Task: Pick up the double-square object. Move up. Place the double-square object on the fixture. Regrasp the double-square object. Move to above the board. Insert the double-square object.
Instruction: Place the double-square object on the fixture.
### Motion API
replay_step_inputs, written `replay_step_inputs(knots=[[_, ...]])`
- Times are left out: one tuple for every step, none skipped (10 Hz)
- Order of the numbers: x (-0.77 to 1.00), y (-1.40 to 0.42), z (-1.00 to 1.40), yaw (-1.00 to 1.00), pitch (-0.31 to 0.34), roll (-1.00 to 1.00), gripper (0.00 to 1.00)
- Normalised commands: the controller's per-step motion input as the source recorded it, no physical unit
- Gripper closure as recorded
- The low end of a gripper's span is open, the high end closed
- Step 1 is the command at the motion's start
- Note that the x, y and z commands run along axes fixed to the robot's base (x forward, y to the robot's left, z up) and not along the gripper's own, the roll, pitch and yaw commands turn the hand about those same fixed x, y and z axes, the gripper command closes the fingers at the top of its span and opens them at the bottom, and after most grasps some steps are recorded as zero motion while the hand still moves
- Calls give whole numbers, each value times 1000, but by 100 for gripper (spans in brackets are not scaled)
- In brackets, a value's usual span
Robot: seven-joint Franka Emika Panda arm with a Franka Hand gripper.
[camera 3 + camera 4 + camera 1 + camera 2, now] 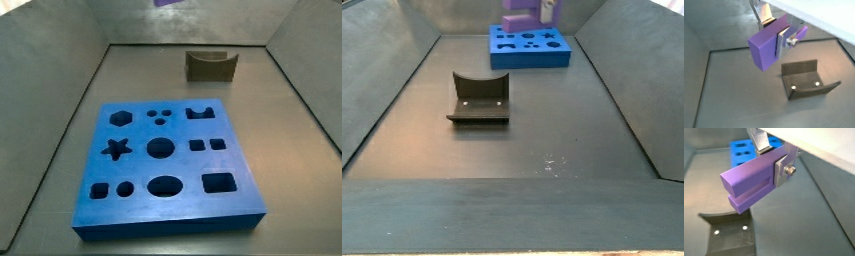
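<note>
Soft, even, rather dim light is cast from above, and a dull sheen is seen on the grey bench (529, 130), with only a faint shadow under the fixture (478, 100). Both wrist views are slightly soft, and the pincer (777, 159), raised off the bench with the double-square object (751, 182) clamped in it, is rendered close and large. A washed-out white band is seen at their edge.

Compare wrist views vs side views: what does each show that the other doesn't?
Only the wrist views show the grasp close up: the gripper with its jaws shut on the double-square object, held in the air, plus the two joined prongs.

Only the side views show the whole board with its star, hexagon, circle and square cut-outs; a wrist view catches just a corner of it. In a side view the gripper is mostly out of frame.

Both show the fixture standing empty on the floor, apart from the board, and the purple block above it.
</note>
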Motion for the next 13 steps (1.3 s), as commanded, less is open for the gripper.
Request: replay_step_inputs(knots=[[1000, -229, 165, 1000, 107, 32, 100], [1000, -193, 141, 1000, 120, 34, 100], [1000, -148, 104, 1000, 138, 39, 100], [1000, -122, 84, 1000, 153, 43, 100], [1000, -99, 74, 1000, 172, 48, 100], [1000, -78, 61, 1000, 192, 54, 100], [1000, -58, 42, 1000, 221, 65, 100], [965, -44, 33, 1000, 244, 76, 100], [880, -29, 27, 1000, 291, 96, 100], [823, -23, 22, 1000, 327, 119, 100], [946, 403, -577, 405, -38, -1000, 100], [888, 394, -555, 306, -51, -1000, 100], [846, 339, -467, 274, -57, -1000, 100]])
